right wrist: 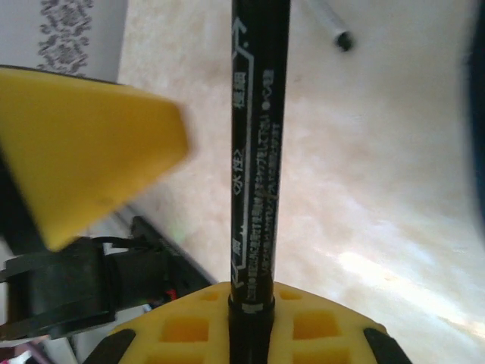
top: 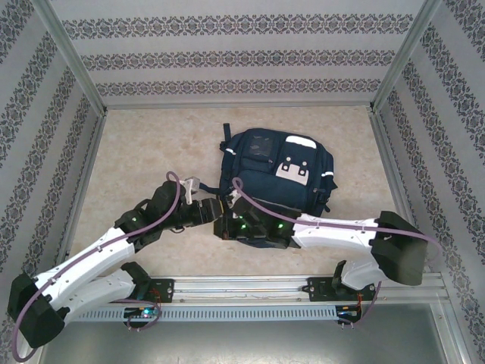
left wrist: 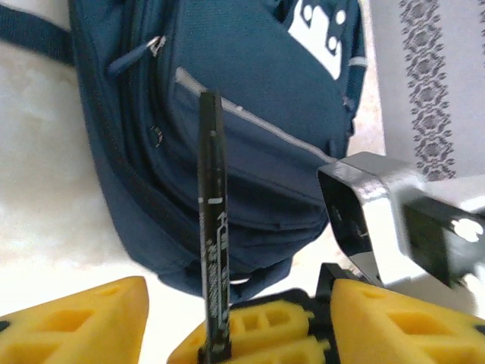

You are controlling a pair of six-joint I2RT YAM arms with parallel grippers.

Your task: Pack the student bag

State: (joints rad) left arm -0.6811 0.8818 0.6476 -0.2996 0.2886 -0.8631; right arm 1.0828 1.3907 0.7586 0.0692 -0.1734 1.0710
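Pen: clamped in right jaws.
Left jaws: wide, either side of it.
Risk: off-centre closing could twist pen loose onto counter beside bag.

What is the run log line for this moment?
left gripper: open | right gripper: shut on black marker | student bag: on table beside grippers | marker: not yet in bag

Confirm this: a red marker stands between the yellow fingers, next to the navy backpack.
Wrong on colour. The marker is black with white print, as the right wrist view shows. The rest holds: it stands between the yellow fingers, next to the navy backpack.
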